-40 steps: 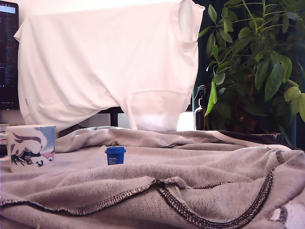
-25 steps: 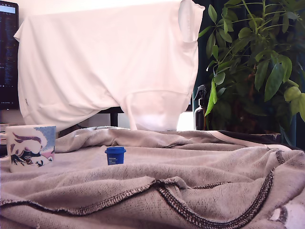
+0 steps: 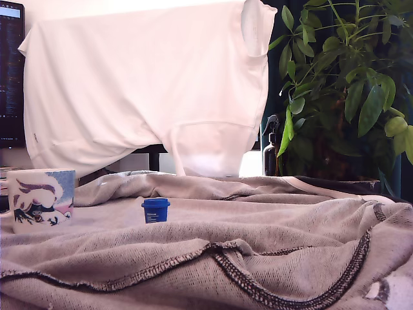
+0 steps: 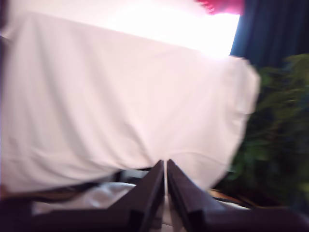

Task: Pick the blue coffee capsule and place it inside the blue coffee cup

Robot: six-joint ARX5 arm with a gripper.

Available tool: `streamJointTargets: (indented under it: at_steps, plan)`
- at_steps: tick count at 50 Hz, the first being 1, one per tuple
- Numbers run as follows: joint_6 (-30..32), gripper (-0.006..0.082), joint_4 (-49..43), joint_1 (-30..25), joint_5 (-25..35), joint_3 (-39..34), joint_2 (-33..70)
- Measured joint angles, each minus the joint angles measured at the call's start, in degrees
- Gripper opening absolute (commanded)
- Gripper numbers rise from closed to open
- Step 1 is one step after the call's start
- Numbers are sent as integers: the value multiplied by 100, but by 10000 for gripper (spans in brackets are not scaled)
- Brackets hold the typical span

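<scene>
At the exterior view's far left we see the blue coffee cup (image 3: 41, 199) standing upright on the rumpled grey blanket (image 3: 258, 245). To the cup's right in that view, well apart from it, the blue coffee capsule (image 3: 155, 210) sits upright on the same blanket (pale label facing us). Farther right of the cup, behind the blanket, stand a dark spray bottle (image 3: 271, 150) and a leafy plant (image 3: 348, 84). In the blurred wrist view, the gripper (image 4: 165, 170) has its jaws pressed nearly together, pinching nothing.
</scene>
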Motion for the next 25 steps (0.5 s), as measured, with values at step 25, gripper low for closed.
streamJointTargets:
  at_steps: [25]
  plan:
    - [-85, -17, 352, -1300, 673, 0, 1961]
